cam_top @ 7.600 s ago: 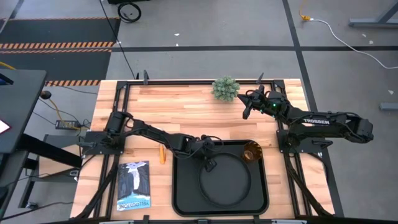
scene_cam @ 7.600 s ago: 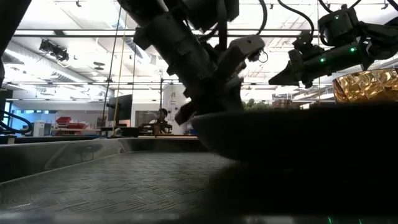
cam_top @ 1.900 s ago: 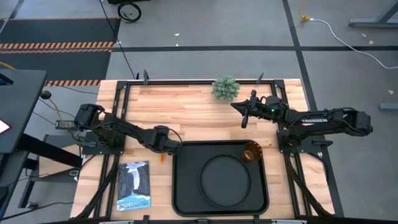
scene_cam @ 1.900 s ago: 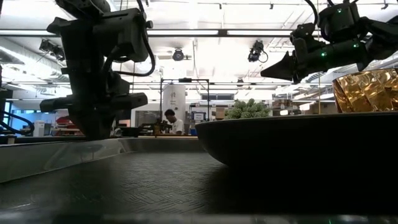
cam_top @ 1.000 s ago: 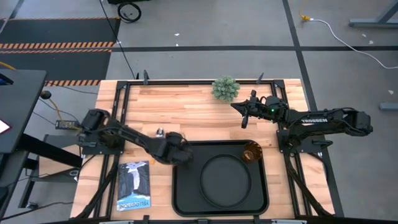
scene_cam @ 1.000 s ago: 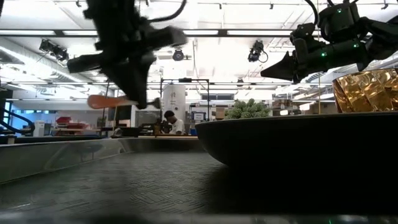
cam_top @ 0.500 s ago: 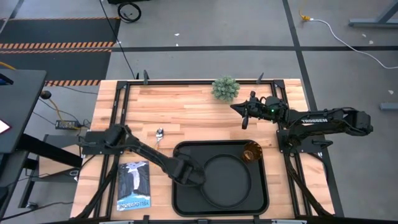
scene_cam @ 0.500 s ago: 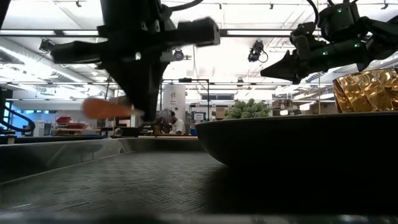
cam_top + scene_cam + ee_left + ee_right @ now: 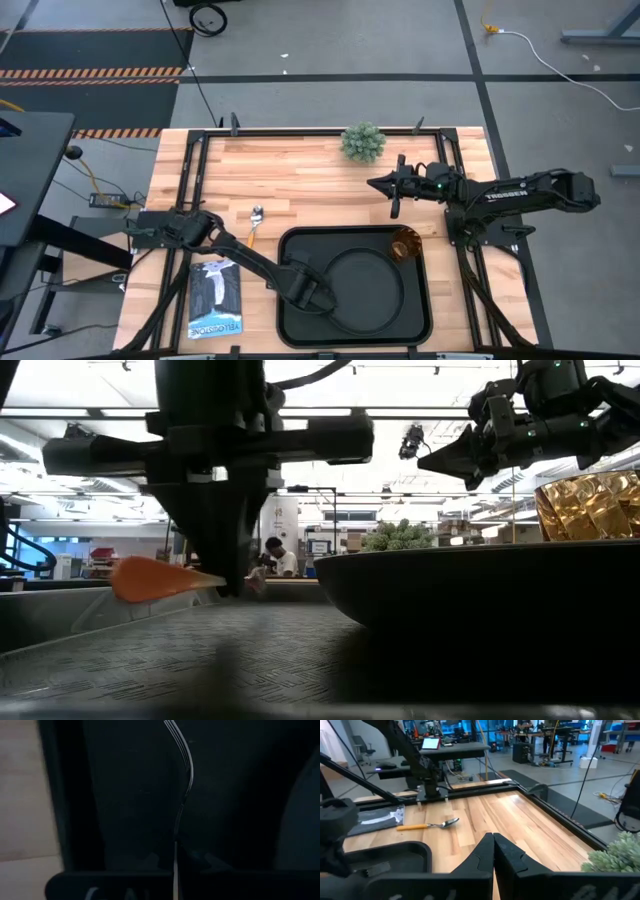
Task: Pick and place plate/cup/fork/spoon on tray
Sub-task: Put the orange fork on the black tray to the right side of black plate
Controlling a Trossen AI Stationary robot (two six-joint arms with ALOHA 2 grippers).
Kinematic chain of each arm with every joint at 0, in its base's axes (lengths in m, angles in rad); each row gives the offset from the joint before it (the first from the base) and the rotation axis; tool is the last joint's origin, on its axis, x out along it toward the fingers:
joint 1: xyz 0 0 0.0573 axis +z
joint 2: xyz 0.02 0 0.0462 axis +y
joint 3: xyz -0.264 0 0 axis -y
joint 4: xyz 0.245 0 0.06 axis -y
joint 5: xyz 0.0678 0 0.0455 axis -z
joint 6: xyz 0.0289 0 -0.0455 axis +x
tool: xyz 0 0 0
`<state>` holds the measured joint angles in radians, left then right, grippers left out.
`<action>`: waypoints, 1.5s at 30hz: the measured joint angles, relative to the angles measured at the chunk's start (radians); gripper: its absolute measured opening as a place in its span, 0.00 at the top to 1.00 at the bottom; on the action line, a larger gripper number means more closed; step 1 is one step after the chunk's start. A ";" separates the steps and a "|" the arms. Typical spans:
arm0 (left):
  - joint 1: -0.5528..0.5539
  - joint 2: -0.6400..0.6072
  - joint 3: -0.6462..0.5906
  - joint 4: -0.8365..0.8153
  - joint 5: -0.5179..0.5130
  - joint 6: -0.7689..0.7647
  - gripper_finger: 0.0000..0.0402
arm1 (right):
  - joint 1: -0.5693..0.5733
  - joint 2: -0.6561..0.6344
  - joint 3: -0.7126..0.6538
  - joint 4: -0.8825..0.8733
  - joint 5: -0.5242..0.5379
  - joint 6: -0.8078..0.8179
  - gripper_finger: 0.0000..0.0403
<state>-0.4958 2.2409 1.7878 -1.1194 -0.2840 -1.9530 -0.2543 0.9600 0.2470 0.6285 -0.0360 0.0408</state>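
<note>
My left gripper (image 9: 315, 297) hangs over the left part of the black tray (image 9: 284, 322), shut on the fork (image 9: 186, 775). The fork's orange handle (image 9: 150, 578) sticks out beside the fingers in the low view. The round black plate (image 9: 362, 290) lies in the middle of the tray, and the amber cup (image 9: 405, 243) stands in its far right corner. The spoon (image 9: 254, 222) lies flat on the wood, left of the tray's far left corner. My right gripper (image 9: 372, 184) is shut and level above the table beyond the tray, holding nothing. My left gripper pinches the fork's slim stem (image 9: 176, 837) between its two fingers, between tines and handle. The fingers come steeply from above and lie across the fork. The fork lies about level, tines (image 9: 172, 726) pointing away from the wrist camera and handle end (image 9: 125, 580) just above the tray floor.
A green bushy plant (image 9: 362, 142) stands at the table's far edge. A booklet (image 9: 215, 298) lies on the wood left of the tray. Black frame rails (image 9: 190, 170) run along the table's sides.
My left gripper has carried the fork from the tray's far left corner toward the near edge and right, over the tray's left part, sinking low above the floor and rolling as it went. My right gripper has swung a little toward the table's left.
</note>
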 joint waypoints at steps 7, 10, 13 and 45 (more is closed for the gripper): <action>0.005 0.025 0.000 0.002 0.038 0.051 0.86 | 0.007 0.000 0.000 0.004 0.001 -0.010 0.98; 0.011 0.039 0.001 0.009 0.038 0.054 0.73 | 0.007 0.000 0.000 0.005 0.001 -0.010 0.98; 0.012 0.039 0.000 0.007 0.032 0.076 0.62 | 0.007 0.000 0.000 0.004 0.000 -0.007 0.98; 0.011 0.007 0.000 0.000 -0.165 0.108 0.64 | 0.007 0.000 0.000 0.005 -0.013 -0.005 0.98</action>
<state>-0.4847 2.2478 1.7878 -1.1189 -0.4488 -1.8451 -0.2474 0.9600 0.2470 0.6336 -0.0486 0.0357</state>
